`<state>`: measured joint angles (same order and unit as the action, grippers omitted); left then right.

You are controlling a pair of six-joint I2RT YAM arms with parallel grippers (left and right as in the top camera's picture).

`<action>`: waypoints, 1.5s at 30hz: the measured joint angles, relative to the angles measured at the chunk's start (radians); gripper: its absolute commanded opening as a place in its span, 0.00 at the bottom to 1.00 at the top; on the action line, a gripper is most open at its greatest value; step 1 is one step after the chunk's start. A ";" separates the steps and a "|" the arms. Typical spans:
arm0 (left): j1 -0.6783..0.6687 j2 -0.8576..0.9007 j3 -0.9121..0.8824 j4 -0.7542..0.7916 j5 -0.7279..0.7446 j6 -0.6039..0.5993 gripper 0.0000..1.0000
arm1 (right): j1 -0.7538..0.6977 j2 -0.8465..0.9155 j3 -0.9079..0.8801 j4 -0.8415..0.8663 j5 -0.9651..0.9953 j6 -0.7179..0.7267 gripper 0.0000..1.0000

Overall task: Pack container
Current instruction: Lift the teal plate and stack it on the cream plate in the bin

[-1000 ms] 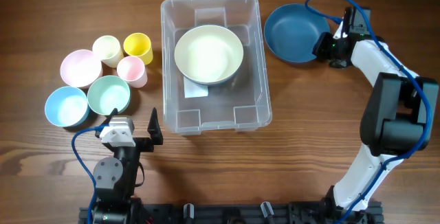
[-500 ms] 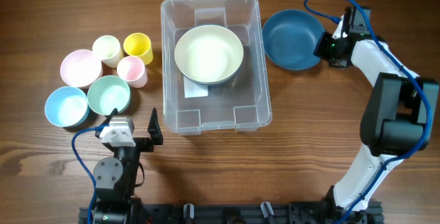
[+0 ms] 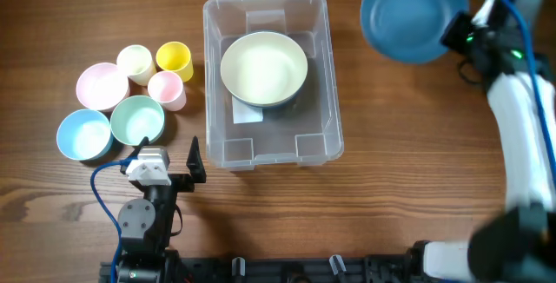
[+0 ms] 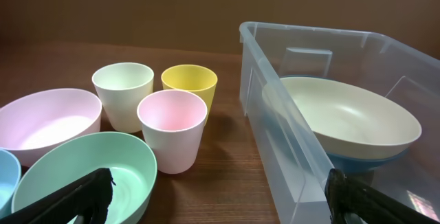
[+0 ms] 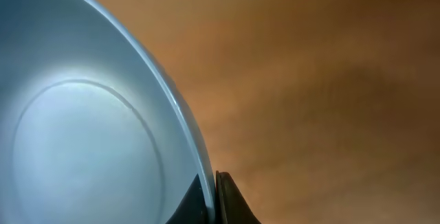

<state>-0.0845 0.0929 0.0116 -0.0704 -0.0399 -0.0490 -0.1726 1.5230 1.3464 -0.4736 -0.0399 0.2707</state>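
Observation:
The clear plastic container (image 3: 271,140) stands mid-table with a cream bowl (image 3: 263,68) inside; it also shows in the left wrist view (image 4: 289,141) with the cream bowl (image 4: 344,114). My right gripper (image 3: 455,33) is shut on the rim of a dark blue bowl (image 3: 408,14), held raised above the table at the far right of the container. In the right wrist view the jaws pinch the blue bowl's (image 5: 89,135) rim. My left gripper (image 3: 195,163) is open and empty near the container's front left corner.
Left of the container stand a cream cup (image 3: 135,62), a yellow cup (image 3: 174,58), a pink cup (image 3: 166,89), a pink bowl (image 3: 101,85), a mint bowl (image 3: 137,119) and a light blue bowl (image 3: 83,134).
My right gripper has lifted the dark blue bowl off the table, up and toward the far right. The left arm has not moved.

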 measured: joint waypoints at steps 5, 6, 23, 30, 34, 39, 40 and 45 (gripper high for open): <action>0.000 0.000 0.000 0.000 0.000 0.000 1.00 | 0.105 -0.180 0.006 0.002 -0.001 -0.005 0.04; 0.000 0.000 0.000 0.000 0.000 0.000 1.00 | 0.140 -0.196 0.006 0.002 -0.002 -0.006 0.04; 0.000 0.000 0.000 0.000 0.000 0.000 1.00 | 0.569 0.132 0.006 0.120 -0.005 -0.032 0.04; 0.000 0.000 0.000 0.000 0.000 0.000 1.00 | 0.620 0.238 0.005 0.190 -0.004 -0.042 0.04; 0.000 0.000 0.000 0.000 0.000 0.000 1.00 | 0.624 0.245 0.005 0.211 -0.004 -0.055 0.65; 0.000 0.000 0.000 0.000 0.000 0.000 1.00 | 0.624 0.245 0.005 0.233 -0.001 -0.064 0.65; 0.000 0.000 0.000 0.000 0.000 0.000 1.00 | 0.624 0.245 0.005 0.237 0.000 -0.067 0.65; 0.000 0.000 0.000 0.000 0.000 0.000 1.00 | 0.621 0.244 0.005 0.238 0.003 -0.072 0.65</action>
<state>-0.0845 0.0929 0.0116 -0.0704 -0.0399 -0.0490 0.4488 1.7668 1.3510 -0.2356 -0.0368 0.1989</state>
